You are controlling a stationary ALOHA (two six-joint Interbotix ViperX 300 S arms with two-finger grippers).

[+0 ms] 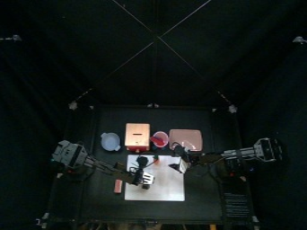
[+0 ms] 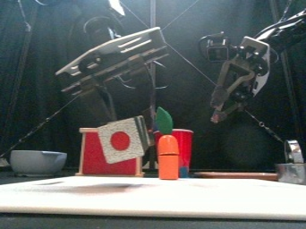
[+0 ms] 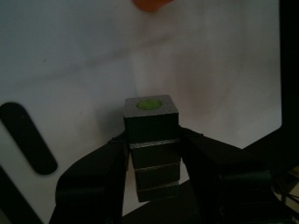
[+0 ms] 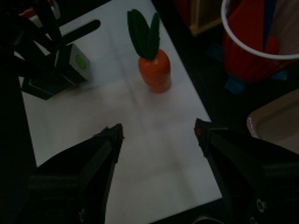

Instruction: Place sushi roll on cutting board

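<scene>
We see a dim pen, black curtains swallowing most light. A lamp (image 2: pixel 116 5) glares high in the front view. The white board (image 1: pixel 157 176) is the brightest patch from above, and a soft shadow lies on it in the front view. The wrist views are blurred, jaws darkest and softest.

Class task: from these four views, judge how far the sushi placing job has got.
Done: the left gripper has picked up the sushi roll. In hand: it holds the roll above the white cutting board. Left: lowering and releasing. The right gripper hangs open near the toy carrot.
</scene>
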